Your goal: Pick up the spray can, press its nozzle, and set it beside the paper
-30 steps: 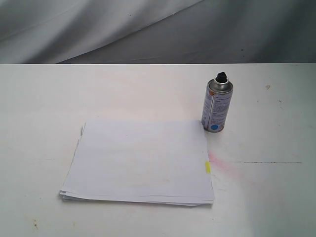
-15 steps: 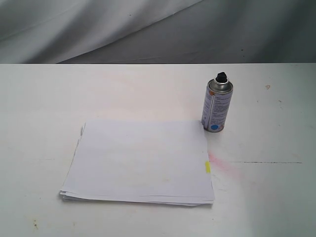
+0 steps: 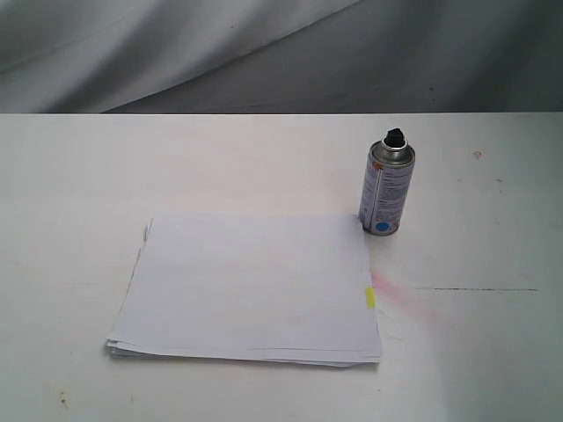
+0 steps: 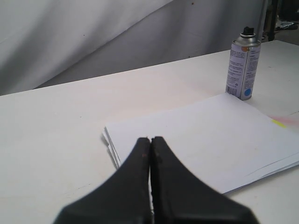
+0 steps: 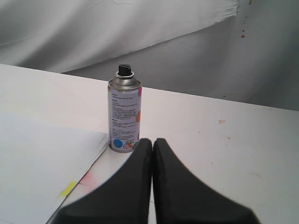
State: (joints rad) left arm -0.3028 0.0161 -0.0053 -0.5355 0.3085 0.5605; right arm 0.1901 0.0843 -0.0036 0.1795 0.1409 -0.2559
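Note:
The silver spray can stands upright on the white table, touching the far right corner of the paper. Its black nozzle tops the domed rim. The paper stack lies flat with a yellow tab on its right edge. Neither gripper shows in the exterior view. In the left wrist view my left gripper is shut and empty over the near part of the paper, far from the can. My right gripper is shut and empty, just short of the can.
A pink stain and a thin dark line mark the table to the right of the paper. Grey cloth hangs behind the table's far edge.

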